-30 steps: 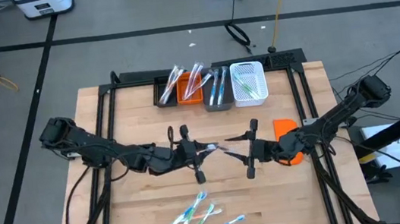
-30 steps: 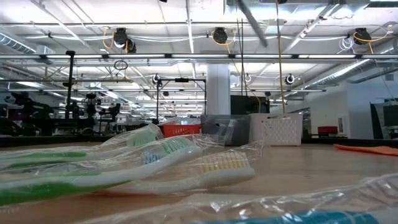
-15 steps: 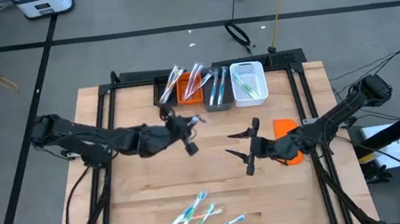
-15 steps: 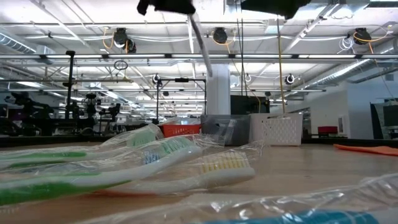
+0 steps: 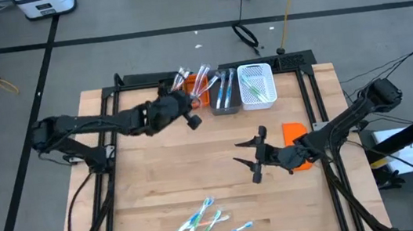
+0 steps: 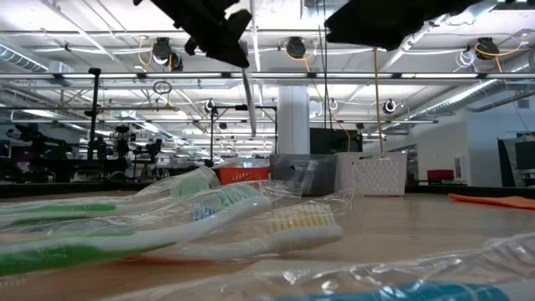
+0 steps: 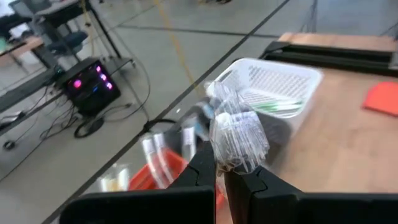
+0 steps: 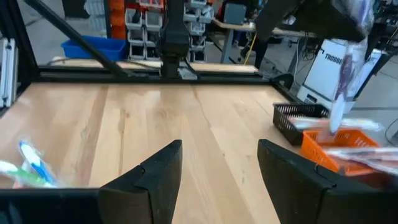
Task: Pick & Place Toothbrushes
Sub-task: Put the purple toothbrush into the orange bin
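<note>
My left gripper [image 5: 186, 108] is shut on a clear-wrapped toothbrush [image 7: 236, 130] and hangs in the air over the orange bin [image 5: 198, 94] at the far edge. In the low view the toothbrush [image 6: 249, 100] hangs below it. My right gripper [image 5: 245, 160] stands open over the middle of the table, right of centre, with nothing between its fingers [image 8: 165, 171]. Several wrapped toothbrushes [image 5: 205, 222] lie flat on the wood near the front edge. More stand in the orange bin, the grey bin [image 5: 225, 93] and the white basket [image 5: 256, 86]. My left gripper pinches the toothbrush's clear wrapper [image 7: 229, 160] between its two fingers, near one end. The toothbrush is lifted clear and, in the low view, hangs almost upright below the fingers [image 6: 230, 38], above the orange bin [image 8: 339, 149].
A black bin [image 5: 169, 96] stands left of the orange one in the row at the far edge. A flat orange block [image 5: 293, 130] lies beside my right arm. Bare wood [image 5: 167, 183] stretches between the bins and the loose toothbrushes.
My left gripper has swung from the middle of the table toward the far edge, carrying the wrapped toothbrush away from my right gripper to above the orange bin. The toothbrush stays lifted clear and now hangs down. My right gripper has stayed near the middle.
</note>
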Controlling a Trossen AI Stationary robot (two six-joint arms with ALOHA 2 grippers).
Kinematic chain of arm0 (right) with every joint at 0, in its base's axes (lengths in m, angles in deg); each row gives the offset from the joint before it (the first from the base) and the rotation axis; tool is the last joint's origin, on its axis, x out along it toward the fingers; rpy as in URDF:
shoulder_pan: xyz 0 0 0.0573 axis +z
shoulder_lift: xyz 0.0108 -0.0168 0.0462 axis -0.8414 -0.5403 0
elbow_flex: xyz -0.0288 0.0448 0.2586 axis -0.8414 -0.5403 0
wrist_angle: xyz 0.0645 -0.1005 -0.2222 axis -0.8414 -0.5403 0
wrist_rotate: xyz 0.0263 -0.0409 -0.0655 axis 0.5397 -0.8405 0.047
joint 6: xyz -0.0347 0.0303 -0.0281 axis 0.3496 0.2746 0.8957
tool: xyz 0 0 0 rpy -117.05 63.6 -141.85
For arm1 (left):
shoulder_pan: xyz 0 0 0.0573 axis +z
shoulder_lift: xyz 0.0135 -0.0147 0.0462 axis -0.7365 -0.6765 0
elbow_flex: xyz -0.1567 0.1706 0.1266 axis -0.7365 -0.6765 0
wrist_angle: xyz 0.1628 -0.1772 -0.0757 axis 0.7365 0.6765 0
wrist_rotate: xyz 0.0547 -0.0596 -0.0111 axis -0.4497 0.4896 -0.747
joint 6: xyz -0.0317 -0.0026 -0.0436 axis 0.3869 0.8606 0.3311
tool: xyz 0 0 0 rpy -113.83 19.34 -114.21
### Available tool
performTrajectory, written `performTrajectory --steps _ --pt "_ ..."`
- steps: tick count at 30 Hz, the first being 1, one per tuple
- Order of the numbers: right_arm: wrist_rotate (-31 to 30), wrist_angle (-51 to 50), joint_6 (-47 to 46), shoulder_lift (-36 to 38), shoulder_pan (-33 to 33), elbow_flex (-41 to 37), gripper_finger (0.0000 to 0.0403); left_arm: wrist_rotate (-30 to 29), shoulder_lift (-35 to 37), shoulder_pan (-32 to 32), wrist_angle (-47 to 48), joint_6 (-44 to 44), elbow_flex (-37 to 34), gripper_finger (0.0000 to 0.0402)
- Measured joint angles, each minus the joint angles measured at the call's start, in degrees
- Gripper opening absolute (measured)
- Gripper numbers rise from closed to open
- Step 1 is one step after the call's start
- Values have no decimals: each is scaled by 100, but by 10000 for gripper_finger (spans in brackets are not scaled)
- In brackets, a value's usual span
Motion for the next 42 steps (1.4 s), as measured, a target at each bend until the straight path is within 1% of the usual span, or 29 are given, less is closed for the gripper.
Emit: performTrajectory --steps 4,9,14,16,21,23,26,30,34,36,40,42 --pt "-2 362 -94 -2 -8 -242 200 218 0 404 138 42 0 2" --pt "-2 1044 107 -3 -11 -517 199 305 -22 838 269 173 1 1" --pt "-2 1128 218 -2 -53 -565 200 568 -107 1125 476 339 167 1" --pt "-4 1137 220 -2 -57 -565 200 600 -175 1211 774 327 291 1" --pt "-3 1131 220 -2 -93 -565 199 600 -629 1342 1497 331 924 1" --pt "-2 1107 220 -2 -90 -565 198 745 -861 1408 1630 342 1149 1" --pt "0 1082 220 -2 -87 -565 197 1149 -1166 1533 1822 486 1462 1" --pt "0 1059 220 -2 -90 -565 197 1148 -1653 1709 2294 469 1928 1" --pt "0 1041 220 -2 -90 -565 196 1428 -2155 1888 2938 542 2456 1" --pt "0 1027 220 -2 -90 -563 196 1430 -2378 1933 3228 532 2679 1" --pt "2 964 220 -2 -90 -563 196 1467 -2727 2037 3532 480 3007 1" --pt "0 926 219 -2 -90 -563 196 1609 -2823 2107 3585 483 3117 1"
